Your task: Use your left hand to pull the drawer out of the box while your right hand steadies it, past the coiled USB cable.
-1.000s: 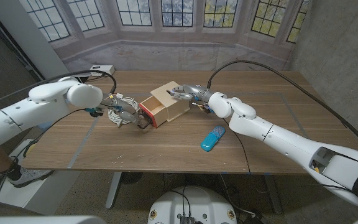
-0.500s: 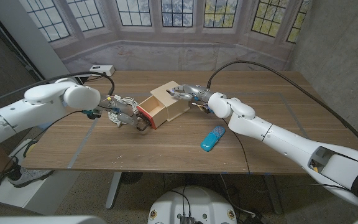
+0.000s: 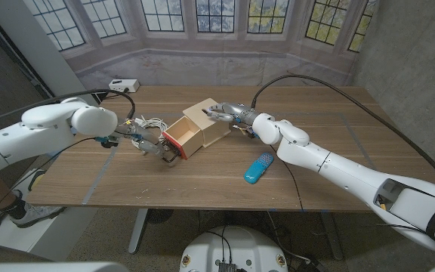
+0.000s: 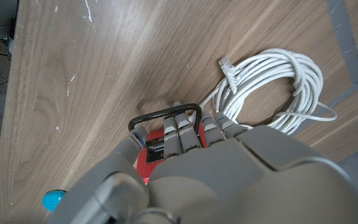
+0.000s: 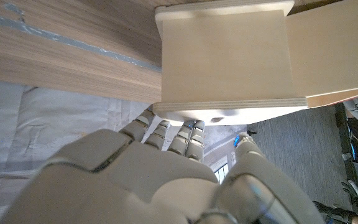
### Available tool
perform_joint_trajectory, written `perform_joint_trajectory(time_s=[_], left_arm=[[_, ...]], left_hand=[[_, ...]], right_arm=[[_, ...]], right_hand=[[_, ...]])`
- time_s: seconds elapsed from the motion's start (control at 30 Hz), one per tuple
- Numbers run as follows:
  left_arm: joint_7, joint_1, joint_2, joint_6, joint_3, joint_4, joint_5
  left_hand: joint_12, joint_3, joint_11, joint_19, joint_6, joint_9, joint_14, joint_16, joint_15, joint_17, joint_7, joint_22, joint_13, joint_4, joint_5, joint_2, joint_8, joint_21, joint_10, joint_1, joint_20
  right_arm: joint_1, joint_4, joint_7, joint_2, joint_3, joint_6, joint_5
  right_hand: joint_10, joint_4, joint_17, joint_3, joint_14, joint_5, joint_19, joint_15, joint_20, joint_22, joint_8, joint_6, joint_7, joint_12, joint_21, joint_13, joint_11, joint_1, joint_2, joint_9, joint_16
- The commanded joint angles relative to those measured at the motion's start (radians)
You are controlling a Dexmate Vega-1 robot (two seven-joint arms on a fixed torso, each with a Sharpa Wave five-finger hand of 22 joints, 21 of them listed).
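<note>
A light wooden box (image 3: 211, 119) stands mid-table with its drawer (image 3: 185, 137) slid part-way out toward the robot's left; the drawer front (image 3: 175, 140) is red. My left hand (image 3: 151, 141) hooks its fingers (image 4: 180, 129) through the black wire handle (image 4: 165, 114) on that front. My right hand (image 3: 229, 113) grips the box's top (image 5: 224, 53) at the far end. The coiled white USB cable (image 3: 143, 126) lies just behind my left hand, and its loops (image 4: 277, 84) lie beside the handle.
A blue oblong object (image 3: 259, 167) lies on the table in front of the right forearm. A small white-grey device (image 3: 122, 85) sits at the table's far left edge. A grey tape line (image 4: 345, 42) runs near the cable.
The drawer has come further out of the box toward the robot's left, drawn by my left hand. The box and my right hand have stayed in place.
</note>
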Motion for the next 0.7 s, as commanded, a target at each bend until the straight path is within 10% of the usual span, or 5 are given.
perform_joint_trajectory(time_s=[0.03, 0.7], left_arm=[[0.033, 0.056, 0.054, 0.022, -0.032, -0.028, -0.042], [0.082, 0.109, 0.116, 0.017, -0.071, -0.044, -0.079]], left_hand=[[0.002, 0.003, -0.001, 0.003, -0.002, 0.002, 0.008, -0.001, 0.003, 0.001, 0.001, 0.002, 0.006, 0.000, -0.002, 0.002, 0.000, 0.005, 0.006, -0.009, 0.001], [0.002, 0.004, -0.003, 0.003, -0.002, 0.002, 0.009, 0.000, 0.003, 0.001, 0.002, 0.002, 0.006, -0.001, -0.002, 0.002, 0.000, 0.005, 0.006, -0.011, 0.001]], right_arm=[[-0.003, -0.003, -0.007, 0.010, -0.010, -0.011, -0.007], [-0.004, -0.011, -0.015, 0.024, -0.018, -0.026, -0.010]], right_hand=[[0.053, -0.004, 0.004, 0.006, 0.014, 0.003, -0.006, 0.003, -0.017, -0.001, 0.009, 0.000, 0.005, 0.008, 0.006, 0.003, 0.046, -0.005, 0.000, 0.003, 0.008], [0.058, -0.010, 0.003, 0.013, 0.018, 0.003, -0.005, 0.006, -0.016, -0.001, 0.010, 0.003, 0.007, 0.010, 0.006, 0.003, 0.049, -0.002, 0.000, 0.003, 0.007]])
